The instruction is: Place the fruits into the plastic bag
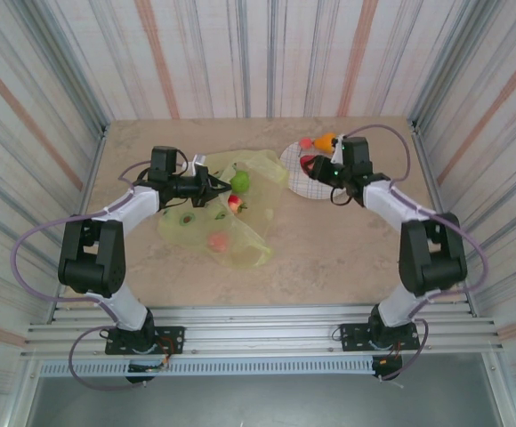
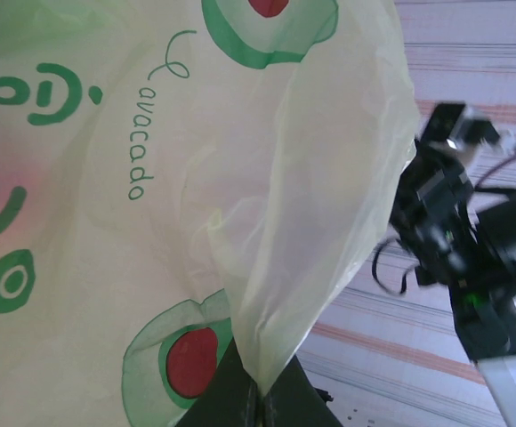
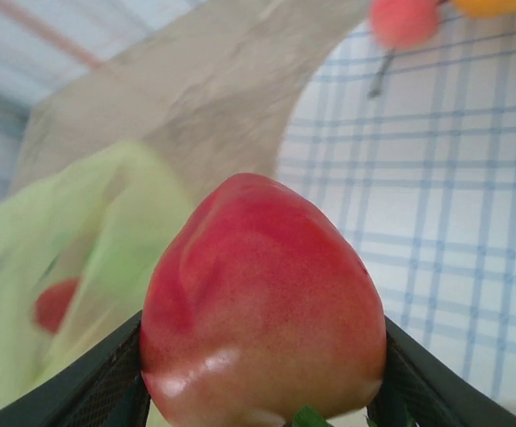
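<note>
Item: red apple (image 3: pixel 262 302), one of the fruits, seated between the two fingers of the right tool (image 1: pixel 314 166), which presses on it from both sides. It sits over the left part of the checked plate (image 1: pixel 295 185); whether it is clear of the plate or resting on it is hard to tell from above. Destination: plastic bag (image 1: pixel 240 227), pale yellow-green with avocado prints, spread on the table (image 1: pixel 347 249) just left of the plate, its length running roughly from the far middle of the table toward the near side. Left tool (image 2: pixel 247 405): closed tight on a gathered fold of the bag's edge, holding that fold raised. On or within the bag: a green apple (image 1: pixel 239 181), a red-and-pale fruit (image 1: pixel 235 204) just beside it, and a pinkish fruit (image 1: pixel 218 240) seen through the film. On the plate's far rim: an orange (image 1: pixel 326 140) and a small red fruit (image 1: pixel 306 142). Bearing for the coming move: the bag lies to the left of the held apple, with the raised fold near the bag's middle. The right arm is the nearer carrier, so the travel is probably a short pass leftward off the plate.
</note>
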Robot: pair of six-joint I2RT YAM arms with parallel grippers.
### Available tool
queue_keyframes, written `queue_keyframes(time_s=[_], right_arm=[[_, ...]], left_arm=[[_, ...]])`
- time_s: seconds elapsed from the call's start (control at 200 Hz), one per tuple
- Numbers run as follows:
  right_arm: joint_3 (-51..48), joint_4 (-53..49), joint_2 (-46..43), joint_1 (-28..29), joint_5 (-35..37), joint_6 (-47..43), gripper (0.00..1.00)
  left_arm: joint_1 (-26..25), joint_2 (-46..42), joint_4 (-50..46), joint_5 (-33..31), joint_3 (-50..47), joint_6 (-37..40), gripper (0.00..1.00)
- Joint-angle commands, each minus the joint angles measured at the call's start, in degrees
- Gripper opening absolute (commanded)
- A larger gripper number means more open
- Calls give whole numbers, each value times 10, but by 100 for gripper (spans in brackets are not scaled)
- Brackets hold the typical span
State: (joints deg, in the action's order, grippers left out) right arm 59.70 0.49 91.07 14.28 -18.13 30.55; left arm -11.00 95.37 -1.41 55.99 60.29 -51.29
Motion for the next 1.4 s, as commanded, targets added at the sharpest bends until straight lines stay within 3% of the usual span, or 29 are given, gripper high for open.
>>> queue_keyframes(time_s=[0.0,0.185,0.431,0.947,1.393], right_arm=[[-51,-20,-67,30,-2,-34,54],[-129,-53,-132,76,31,-68,54],[-187,27,-128,140,16,-51,53],[-68,117,58,275,-43,-39,53],[6,168,174,313,-72,-12,53]], left_arm=[[-2,1,3,14,-3,-2,0],[-2,2,3,12,-4,-2,0],[-2,3,2,11,-4,-1,0],[-2,-3,2,14,-4,-1,0],[-2,0,3,14,-4,-2,0]])
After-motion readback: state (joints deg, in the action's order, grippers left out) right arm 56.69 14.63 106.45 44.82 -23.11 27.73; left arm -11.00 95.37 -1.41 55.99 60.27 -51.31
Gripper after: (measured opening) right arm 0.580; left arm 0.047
